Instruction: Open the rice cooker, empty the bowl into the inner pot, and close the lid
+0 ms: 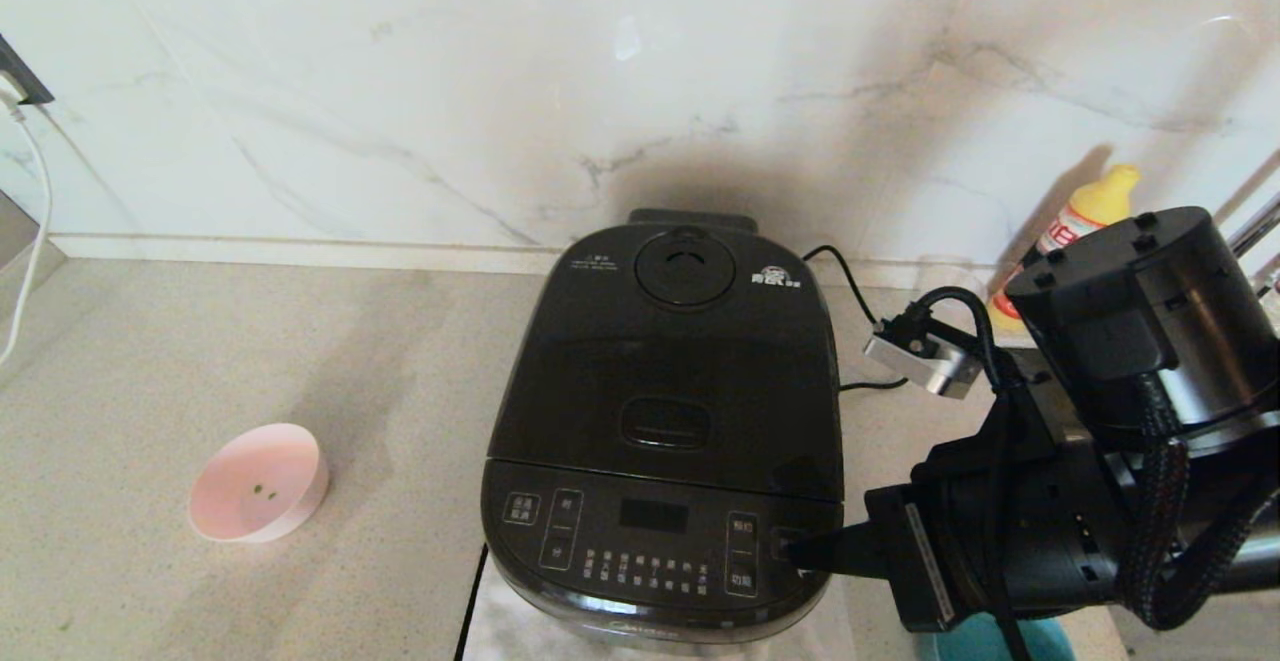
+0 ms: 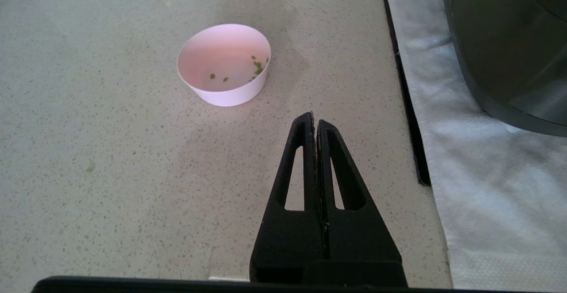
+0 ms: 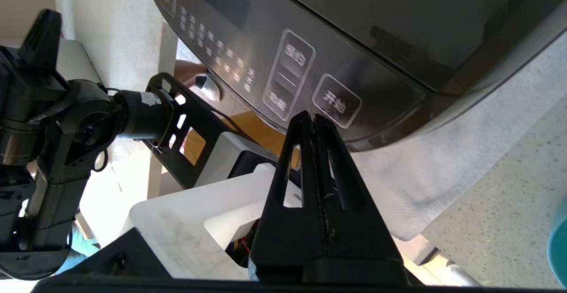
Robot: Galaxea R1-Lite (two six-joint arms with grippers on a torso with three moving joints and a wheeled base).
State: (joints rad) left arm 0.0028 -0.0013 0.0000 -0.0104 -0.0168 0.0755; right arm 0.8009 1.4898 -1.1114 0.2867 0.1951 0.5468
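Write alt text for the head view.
A black rice cooker sits on a speckled counter with its lid closed. The right end effector, shut, is at the control panel's right end. A pink bowl stands to the left.

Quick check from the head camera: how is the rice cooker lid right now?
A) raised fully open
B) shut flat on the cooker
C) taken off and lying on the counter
B: the lid lies flat on the rice cooker, vent and oblong button facing up, no pot showing.
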